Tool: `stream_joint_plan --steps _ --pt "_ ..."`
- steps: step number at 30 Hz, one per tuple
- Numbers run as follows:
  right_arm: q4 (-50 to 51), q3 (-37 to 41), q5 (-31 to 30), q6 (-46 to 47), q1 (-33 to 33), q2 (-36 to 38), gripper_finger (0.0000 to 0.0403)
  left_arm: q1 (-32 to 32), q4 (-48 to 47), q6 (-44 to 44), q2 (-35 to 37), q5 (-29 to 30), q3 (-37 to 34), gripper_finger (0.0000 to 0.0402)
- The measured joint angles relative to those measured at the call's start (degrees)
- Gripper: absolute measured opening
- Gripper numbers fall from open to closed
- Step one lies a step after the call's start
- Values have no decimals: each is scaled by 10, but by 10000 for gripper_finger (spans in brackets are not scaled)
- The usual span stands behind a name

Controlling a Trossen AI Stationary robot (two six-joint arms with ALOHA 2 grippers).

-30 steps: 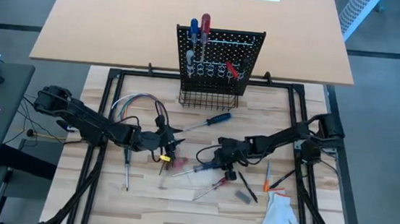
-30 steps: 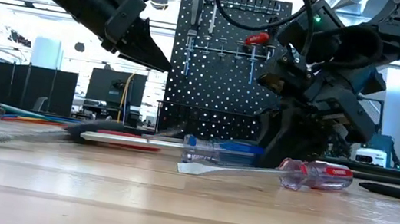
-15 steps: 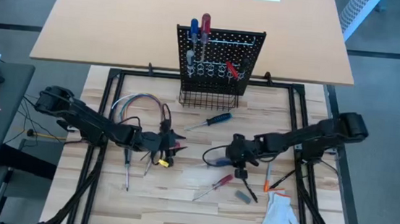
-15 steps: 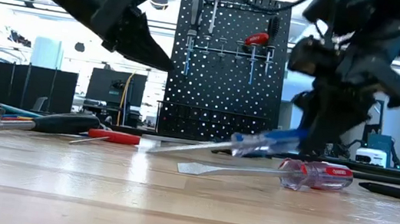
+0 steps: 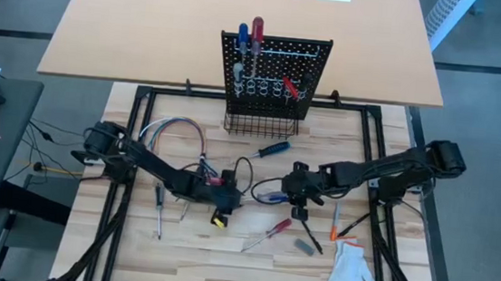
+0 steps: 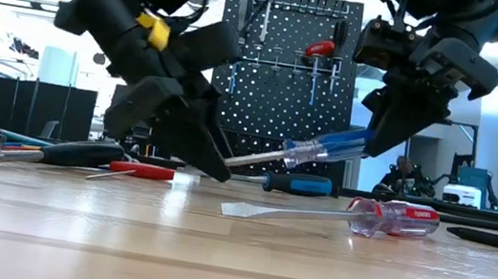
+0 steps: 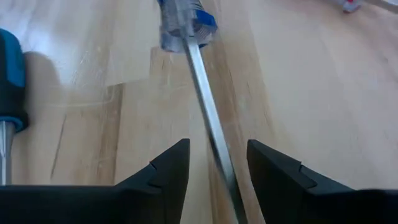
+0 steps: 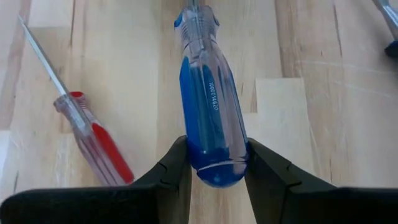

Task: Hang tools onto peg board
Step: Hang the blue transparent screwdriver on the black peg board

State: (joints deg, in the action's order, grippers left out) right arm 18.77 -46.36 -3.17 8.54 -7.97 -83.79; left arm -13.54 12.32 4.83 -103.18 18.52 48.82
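Observation:
The peg board (image 5: 275, 70) stands upright at the table's far middle, with several tools hanging on it. My right gripper (image 8: 214, 146) is shut on a blue clear-handled screwdriver (image 6: 324, 154), also seen from above (image 5: 268, 197). Its shaft (image 7: 205, 106) slopes down toward the left and runs between the open fingers of my left gripper (image 7: 217, 146), which is low over the table (image 6: 212, 164). A red clear-handled screwdriver (image 6: 393, 219) lies flat on the table nearby. My right gripper pinches the butt end of the blue handle (image 8: 214, 158) between its two fingers, coming slanting down from the table's right. The fingers lie along the tool. The handle is lifted clear and the shaft tilts down toward my left gripper. My left gripper has a finger on either side of the shaft (image 7: 221, 162); whether one touches it I cannot tell.
On the table lie a blue-and-black screwdriver (image 5: 268, 149), a dark-handled screwdriver (image 5: 158, 210), an orange tool (image 5: 345, 226) and a black piece (image 5: 308, 246). A white glove (image 5: 348, 269) is at the near right, a loop of coloured wires (image 5: 174, 134) at the left.
My right gripper has risen with the blue screwdriver's handle, so the tool went from lying flat to tilted, handle high. My left gripper has come down and toward the table's right, rolling as it went, until its open fingers stand around the shaft.

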Motion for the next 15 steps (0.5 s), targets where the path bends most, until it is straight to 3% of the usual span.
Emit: stream_joint_plan --steps 6,15 --pt "4 0 -10 0 0 0 117 0 -57 -10 0 17 32 114" --pt "2 0 -13 5 0 0 121 1 -72 -20 0 26 34 16"
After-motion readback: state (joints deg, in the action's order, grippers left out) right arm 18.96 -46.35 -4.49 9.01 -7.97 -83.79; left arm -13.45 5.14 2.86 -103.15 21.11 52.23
